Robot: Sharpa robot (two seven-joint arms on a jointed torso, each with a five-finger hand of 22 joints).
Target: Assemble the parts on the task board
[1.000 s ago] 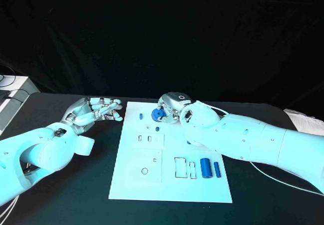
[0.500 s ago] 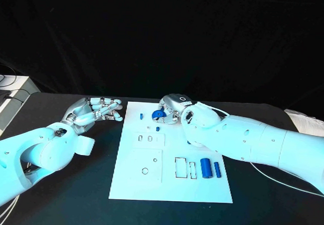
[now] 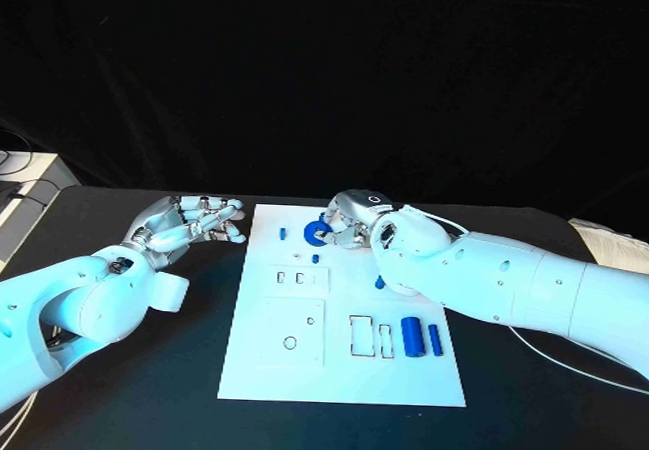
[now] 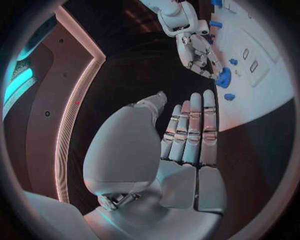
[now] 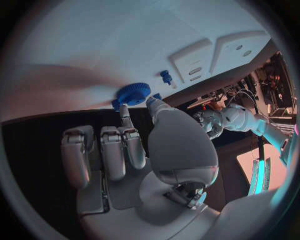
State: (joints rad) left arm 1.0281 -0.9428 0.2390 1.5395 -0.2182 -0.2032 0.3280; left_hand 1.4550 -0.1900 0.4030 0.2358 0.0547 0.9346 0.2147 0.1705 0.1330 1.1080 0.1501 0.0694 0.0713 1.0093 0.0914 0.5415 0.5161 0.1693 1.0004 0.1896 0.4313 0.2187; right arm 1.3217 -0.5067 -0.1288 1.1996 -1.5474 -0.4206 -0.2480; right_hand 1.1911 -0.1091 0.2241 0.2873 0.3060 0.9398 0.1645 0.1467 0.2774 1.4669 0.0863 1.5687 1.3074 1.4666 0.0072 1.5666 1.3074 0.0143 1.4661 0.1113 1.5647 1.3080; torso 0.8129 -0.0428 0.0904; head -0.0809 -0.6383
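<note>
The white task board (image 3: 261, 362) lies in the middle of the black table. My right hand (image 3: 351, 219) is over its far edge and pinches a blue gear (image 3: 321, 231) between thumb and a fingertip; the gear (image 5: 133, 93) sits just above the board. A small blue peg (image 5: 166, 76) stands close by on the board. My left hand (image 3: 195, 219) is off the board's far left corner, fingers straight and side by side, holding nothing. The left wrist view shows that left hand (image 4: 187, 135) with the right hand (image 4: 194, 50) and gear (image 4: 223, 78) beyond it.
Two small blue pegs (image 3: 285, 230) (image 3: 315, 257) stand on the far part of the board. Two blue cylinders (image 3: 411, 336) (image 3: 436, 338) lie at its right side beside rectangular slots (image 3: 361, 335). A white cloth (image 3: 613, 243) lies at the table's right edge.
My right hand has shifted a little to the right while the blue gear has stayed in place. The left hand has stayed still.
</note>
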